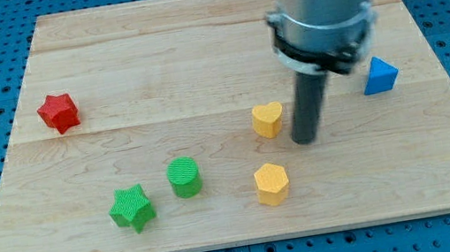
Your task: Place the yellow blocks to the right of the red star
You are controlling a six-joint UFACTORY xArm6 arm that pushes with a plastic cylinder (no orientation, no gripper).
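My tip (305,140) rests on the tabletop (196,50) in the right half of the view. The arm carries no gripper, so there is no jaw opening to report; the rod holds nothing.

Positions relative to my tip:

- Yellow heart block (267,120): just beside the tip, toward the view's left and slightly toward the view's top. A narrow strip of wood shows between them; contact is not visible.
- Yellow hexagon block (272,183): near the tip, toward the view's bottom and left, clear of it.
- Red star (58,112): well apart from the tip, far toward the view's left and somewhat toward the top. Both yellow blocks lie to the view's right of it, with wide bare wood between.
- Green cylinder (184,177): toward the view's left and slightly lower.
- Green star (132,208): farther left and lower, near the green cylinder.
- Blue triangular block (379,75): toward the view's right and top, apart from the tip.
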